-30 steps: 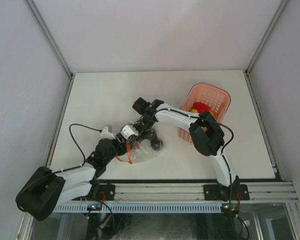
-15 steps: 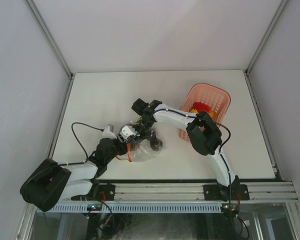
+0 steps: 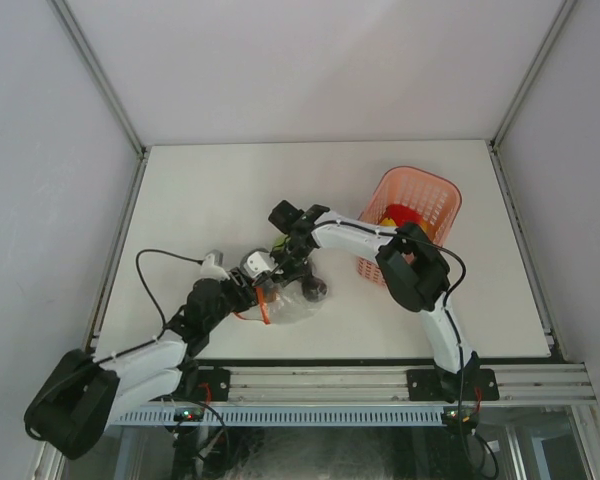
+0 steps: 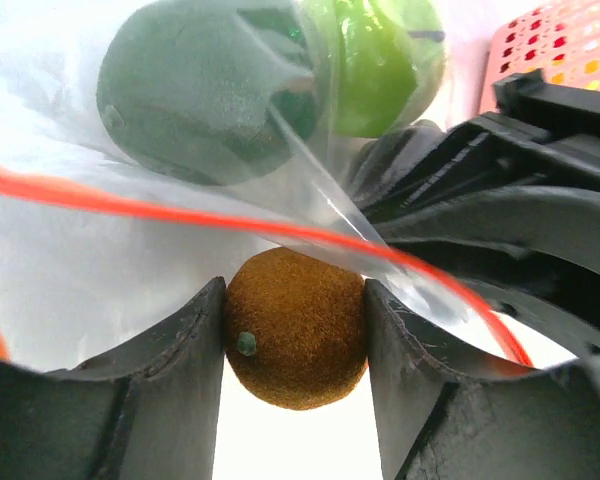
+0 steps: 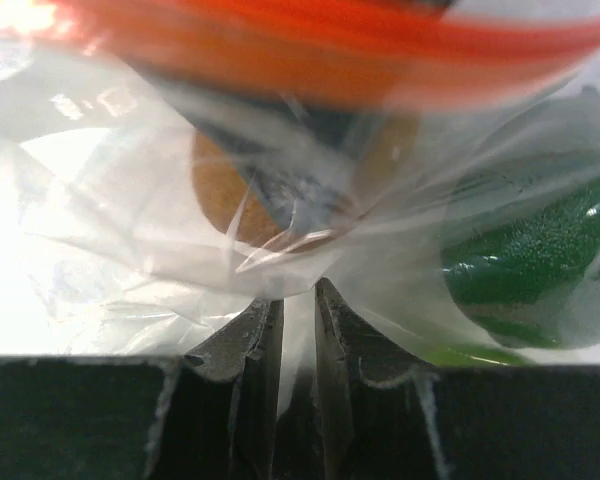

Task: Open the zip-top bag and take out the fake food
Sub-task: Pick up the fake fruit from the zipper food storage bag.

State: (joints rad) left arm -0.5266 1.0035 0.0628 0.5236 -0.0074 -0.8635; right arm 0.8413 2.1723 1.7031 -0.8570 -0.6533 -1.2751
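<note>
Two fingers of the left gripper [image 4: 295, 300] clamp the brown fruit [image 4: 298, 345] at the mouth of the zip-top bag [image 4: 90, 270]; the right gripper [image 5: 298, 300] is slightly open at its film.

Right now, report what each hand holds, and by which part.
The left hand grips the brown fruit by its two sides. The right hand holds nothing; it is slightly open at the zip-top bag's clear film.

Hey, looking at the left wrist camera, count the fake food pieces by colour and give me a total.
Fake food at the zip-top bag, left wrist view:
dark green piece: 1
light green piece: 1
brown piece: 1
Total: 3
</note>
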